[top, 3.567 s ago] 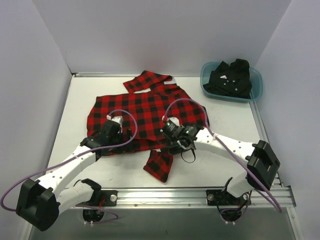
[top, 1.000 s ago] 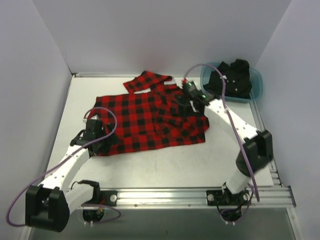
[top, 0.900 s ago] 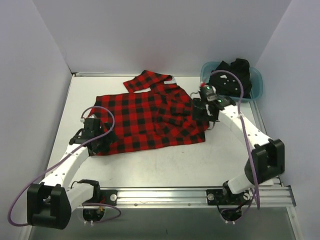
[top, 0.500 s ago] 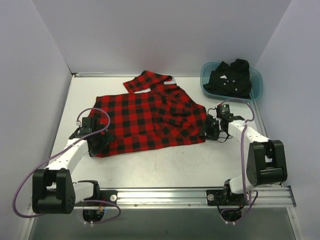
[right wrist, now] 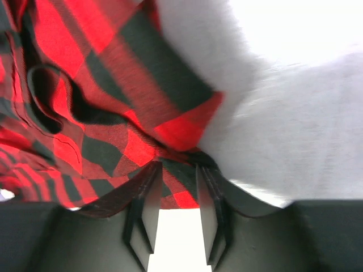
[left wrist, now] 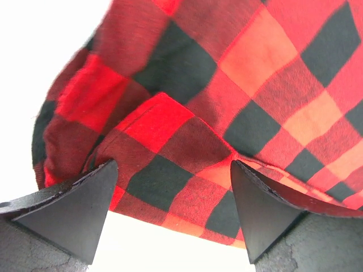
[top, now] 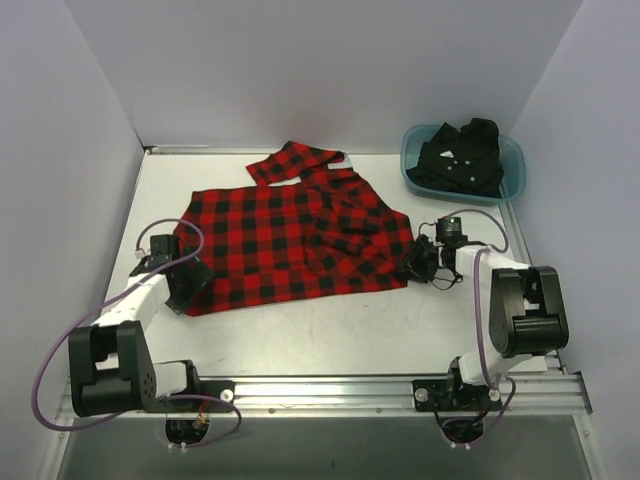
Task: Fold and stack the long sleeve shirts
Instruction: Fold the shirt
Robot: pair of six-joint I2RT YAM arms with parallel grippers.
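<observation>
Counting from the biggest down: one white table [top: 330, 325], two long sleeve shirts, one teal tub [top: 513, 172] and two arms, each with one gripper.

The red-and-black flannel shirt [top: 290, 240] lies spread across the middle of the table, its right part rumpled, with one checked piece reaching toward the far edge. The black shirt [top: 460, 155] sits bunched inside the tub at the far right corner, small white marks showing on it.

The left gripper [top: 188, 288] is at the flannel's near left corner. The right gripper [top: 415, 265] is at the flannel's right edge, near the tub but apart from it.

Only the top view shows both shirts, the tub and both arms together. The left wrist view adds what it cannot show: that gripper's fingers [left wrist: 62, 209] stand wide apart, with the flannel's hemmed edge lying between the tips, untouched by either pad as far as can be seen. The right wrist view shows its fingers [right wrist: 144, 204] drawn narrow, with a corner of the flannel at the tips and bare table beyond. Whether they actually pinch the cloth I cannot tell.
</observation>
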